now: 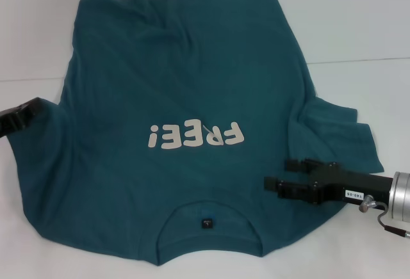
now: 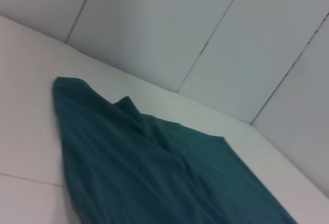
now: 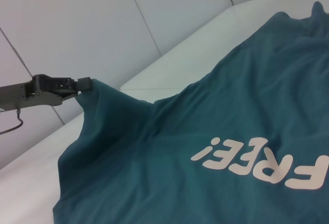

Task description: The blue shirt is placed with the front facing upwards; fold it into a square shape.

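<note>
The blue shirt (image 1: 192, 87) lies spread front-up on the white table (image 1: 359, 23). Its collar and small dark neck label (image 1: 206, 222) are at the near edge, and the pale "FREE!" lettering (image 1: 195, 136) reads upside down from here. My left gripper (image 1: 35, 109) is at the shirt's left sleeve; in the right wrist view the left gripper (image 3: 85, 84) is shut on the sleeve's edge, which rises to it. My right gripper (image 1: 275, 172) hovers open over the shirt near its right shoulder, beside the bunched right sleeve (image 1: 343, 132). The left wrist view shows only the shirt's far hem (image 2: 154, 167).
Grey wall panels (image 2: 205, 39) rise behind the table's far edge. Bare white tabletop surrounds the shirt on the left (image 1: 25, 36) and far right. A thin seam (image 1: 359, 60) runs across the table surface.
</note>
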Motion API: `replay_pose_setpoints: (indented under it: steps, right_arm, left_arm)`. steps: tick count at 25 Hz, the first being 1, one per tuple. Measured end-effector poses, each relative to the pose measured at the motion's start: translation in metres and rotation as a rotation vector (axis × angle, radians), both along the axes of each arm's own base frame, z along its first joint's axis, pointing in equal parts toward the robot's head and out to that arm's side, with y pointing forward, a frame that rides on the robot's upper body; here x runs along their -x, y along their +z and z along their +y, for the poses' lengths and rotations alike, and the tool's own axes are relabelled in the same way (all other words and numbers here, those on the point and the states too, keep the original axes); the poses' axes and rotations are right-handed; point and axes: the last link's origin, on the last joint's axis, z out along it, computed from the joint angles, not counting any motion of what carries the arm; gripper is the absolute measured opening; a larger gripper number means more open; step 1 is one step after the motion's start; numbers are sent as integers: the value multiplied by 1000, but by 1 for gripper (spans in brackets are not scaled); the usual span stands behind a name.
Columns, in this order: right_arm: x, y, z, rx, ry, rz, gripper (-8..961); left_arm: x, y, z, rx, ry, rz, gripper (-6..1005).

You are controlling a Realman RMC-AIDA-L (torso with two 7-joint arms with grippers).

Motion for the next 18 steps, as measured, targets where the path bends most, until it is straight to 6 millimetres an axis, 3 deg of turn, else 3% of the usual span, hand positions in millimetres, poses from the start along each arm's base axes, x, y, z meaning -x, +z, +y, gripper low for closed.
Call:
replay_pose_setpoints:
  steps: [18]
  right_arm:
    - [0, -5, -3, 14, -3, 6, 924]
  left_arm:
    - [-24, -34, 7, 50, -27, -73, -2]
